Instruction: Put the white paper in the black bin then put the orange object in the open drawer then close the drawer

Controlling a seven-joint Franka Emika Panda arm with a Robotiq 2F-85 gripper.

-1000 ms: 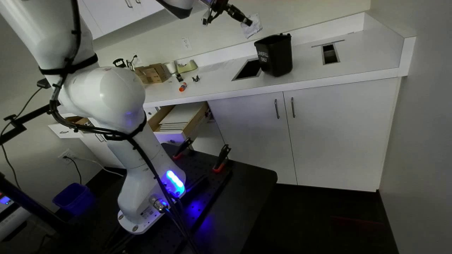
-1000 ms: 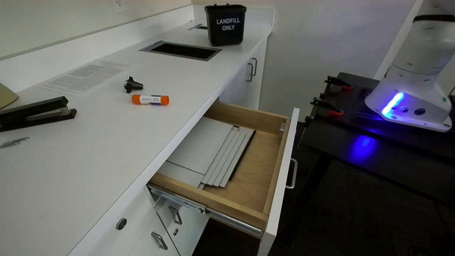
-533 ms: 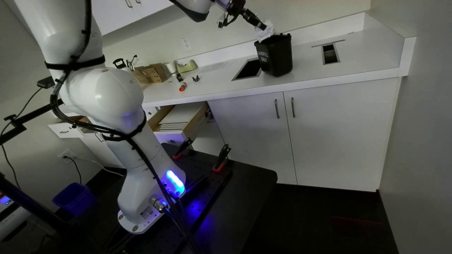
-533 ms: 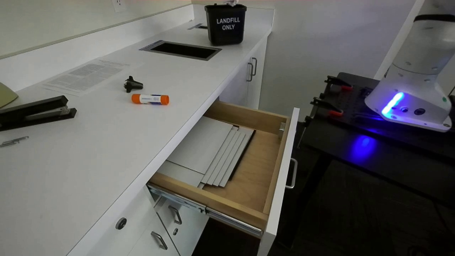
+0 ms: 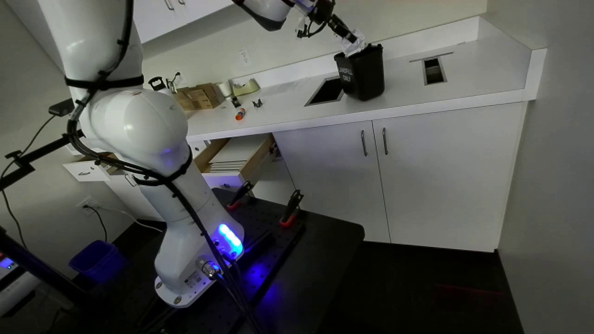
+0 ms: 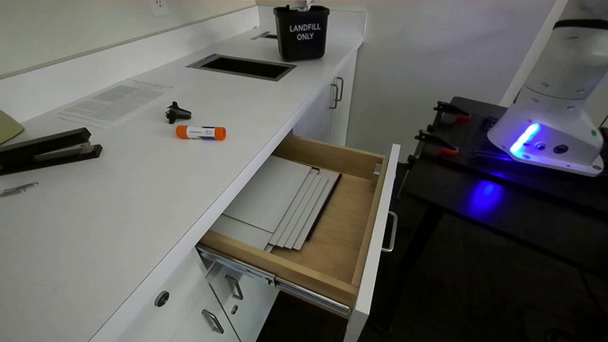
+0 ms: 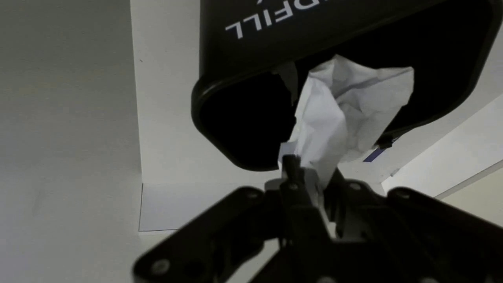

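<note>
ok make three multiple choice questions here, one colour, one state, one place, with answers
1. What colour is the lettering on the bin?
A) Red
B) White
C) Green

2. In what state is the gripper?
A) Closed on crumpled white paper
B) Open, empty
C) Closed on a stapler

3. Where is the orange-ended tube?
A) In the drawer
B) Inside the bin
C) On the counter

1: B, "LANDFILL ONLY" shows white on black.
2: A, the wrist view shows paper between its fingers.
3: C, both exterior views show it lying there.
</note>
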